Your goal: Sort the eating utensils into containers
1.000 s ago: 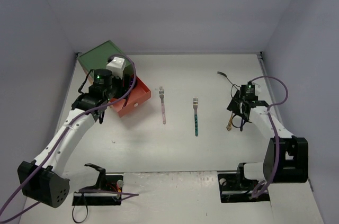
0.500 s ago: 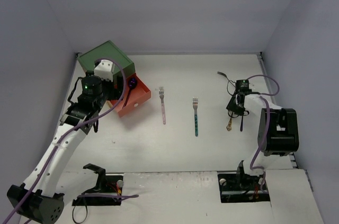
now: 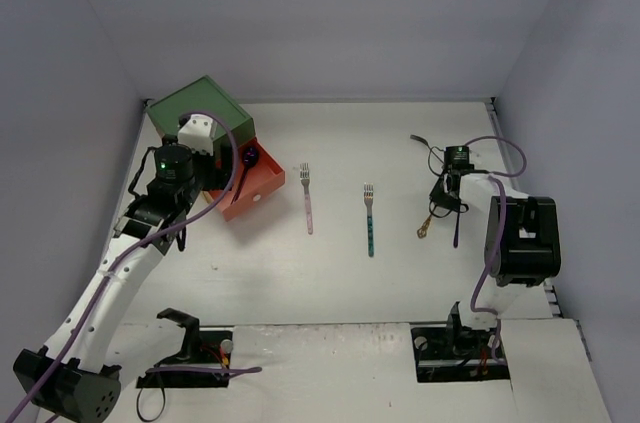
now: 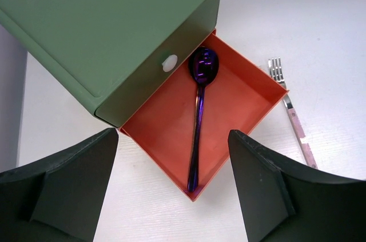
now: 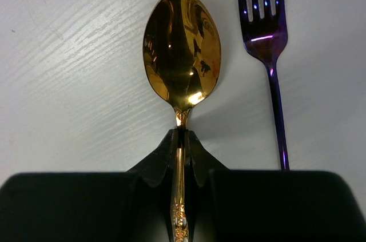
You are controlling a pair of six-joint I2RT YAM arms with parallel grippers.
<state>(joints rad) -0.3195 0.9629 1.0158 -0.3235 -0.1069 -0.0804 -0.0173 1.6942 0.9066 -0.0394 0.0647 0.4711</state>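
Observation:
The green-topped chest (image 3: 195, 108) stands at the back left with its orange-red drawer (image 4: 166, 133) pulled out. A purple spoon (image 4: 200, 104) lies in that drawer. My left gripper (image 4: 171, 196) is open and empty, hovering above the drawer's near corner. My right gripper (image 5: 182, 139) is shut on the handle of a gold spoon (image 5: 182, 47), whose bowl is at or just above the table. A purple fork (image 5: 269, 42) lies right beside it. A pink fork (image 3: 307, 198) and a teal fork (image 3: 370, 218) lie in the middle of the table.
A dark utensil (image 3: 425, 143) lies at the back right, behind my right gripper (image 3: 438, 208). The green drawer with its white knob (image 4: 169, 63) is shut above the orange-red one. The pink fork (image 4: 294, 122) lies just right of the open drawer. Walls enclose the table.
My left arm rose a little over the drawer, uncovering more of the purple spoon in it. My right arm folded back, and the gold spoon in its gripper swung a little to the left.

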